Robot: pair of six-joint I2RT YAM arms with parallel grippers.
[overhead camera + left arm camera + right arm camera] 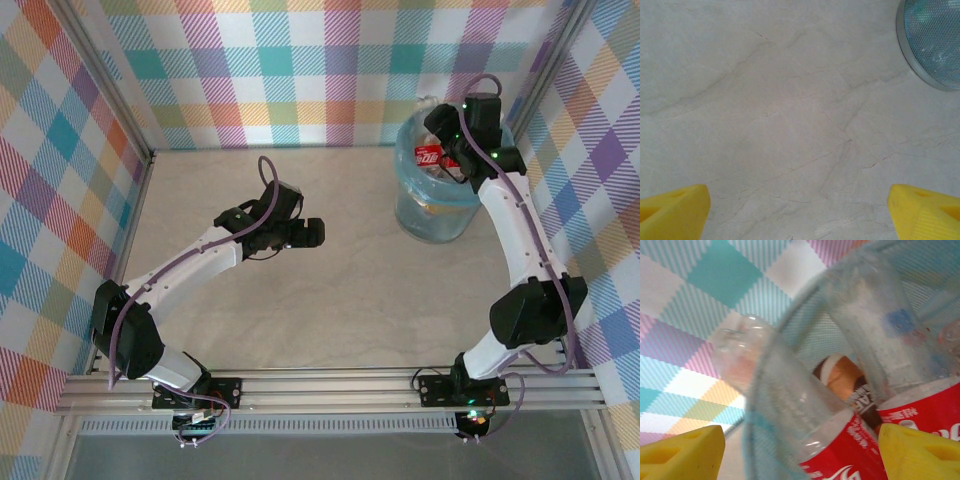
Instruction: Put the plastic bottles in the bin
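Bottles [805, 415] clear, red-labelled, jumbled; bin [430, 215] round, blue-lined, mesh-walled.

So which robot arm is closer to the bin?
The right. The right end effector hangs over the bin, above the plastic bottles inside. The left end effector is over the table, well off to the bin's left.

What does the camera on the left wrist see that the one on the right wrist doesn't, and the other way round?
Left wrist: bare marbled table, with the bin seen from outside at the top right corner. Right wrist: a close look into the bin at clear, red-labelled plastic bottles, and the checked wall behind. Both: a yellow-tipped gripper standing open and empty, the left gripper and the right gripper, plus part of the bin.
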